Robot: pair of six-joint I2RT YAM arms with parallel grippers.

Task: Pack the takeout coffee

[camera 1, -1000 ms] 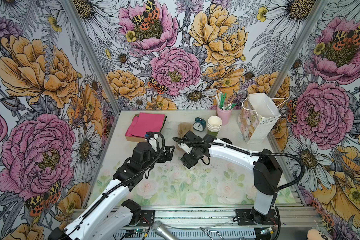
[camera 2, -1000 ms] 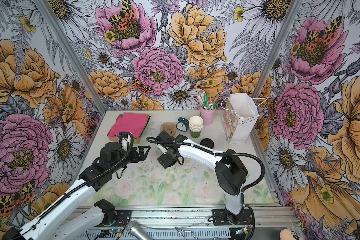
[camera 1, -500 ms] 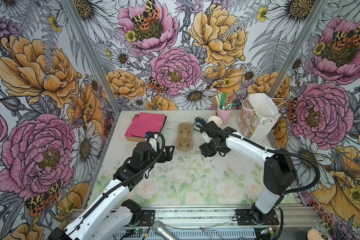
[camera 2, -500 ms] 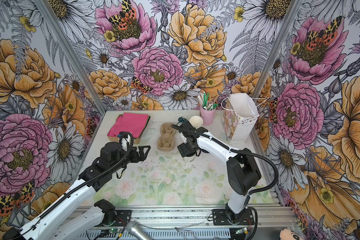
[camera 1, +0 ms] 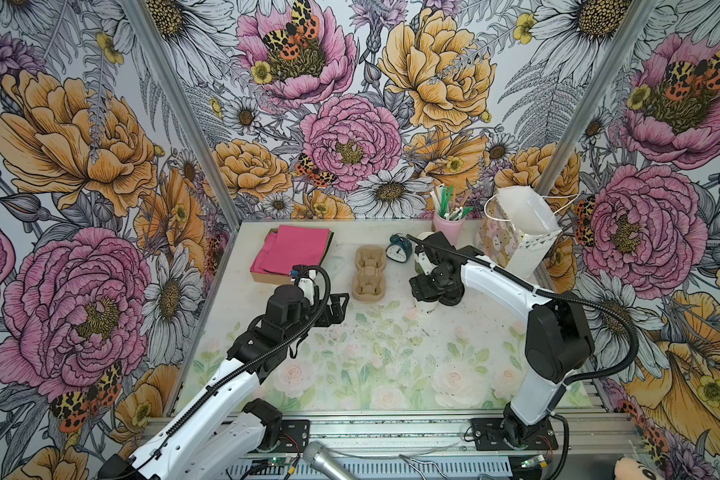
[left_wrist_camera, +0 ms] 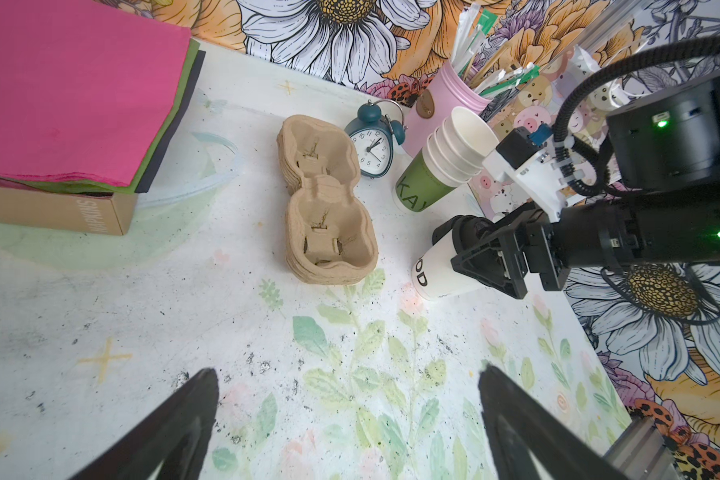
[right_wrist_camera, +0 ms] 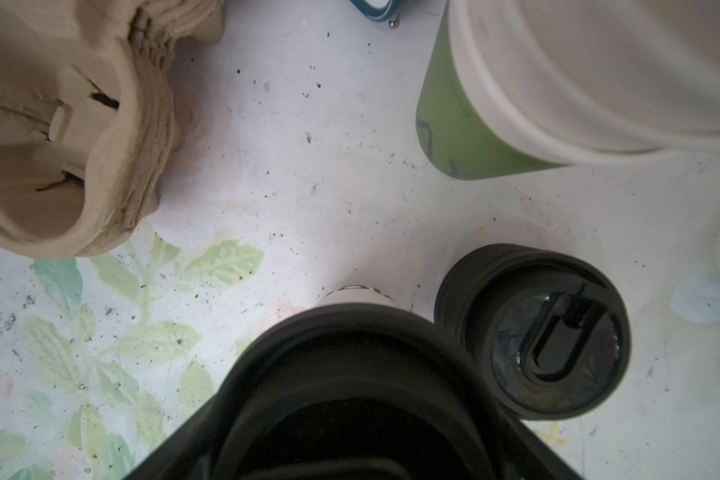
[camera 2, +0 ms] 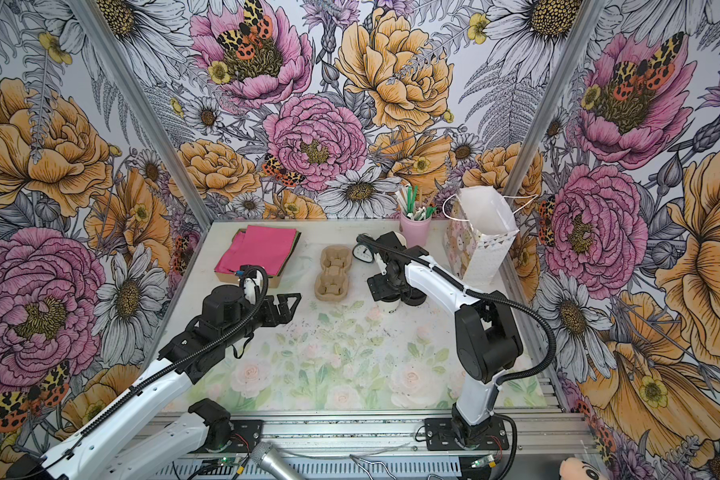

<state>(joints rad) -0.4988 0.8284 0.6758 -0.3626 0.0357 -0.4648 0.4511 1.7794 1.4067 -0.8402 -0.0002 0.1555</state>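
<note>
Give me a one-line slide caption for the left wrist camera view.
The right gripper straddles the lidded white cup beside the cardboard carrier; alarm clock and stacked cups nearby.

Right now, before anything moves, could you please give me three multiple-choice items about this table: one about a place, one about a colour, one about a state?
1. Where does the alarm clock stand?
A. between the pulp tray and the stack of paper cups
B. on top of the pulp tray
C. inside the stack of paper cups

2. What colour is the bottom cup of that stack?
A. red
B. green
C. blue

3. How is the left claw?
A. shut on the alarm clock
B. shut on the pulp tray
C. open, holding nothing

Answers:
1 A: the left wrist view shows the clock on the table, with the tray on one side and the stack on the other.
2 B: its wall is green below the white cups.
3 C: it stands wide apart with nothing in it.
</note>
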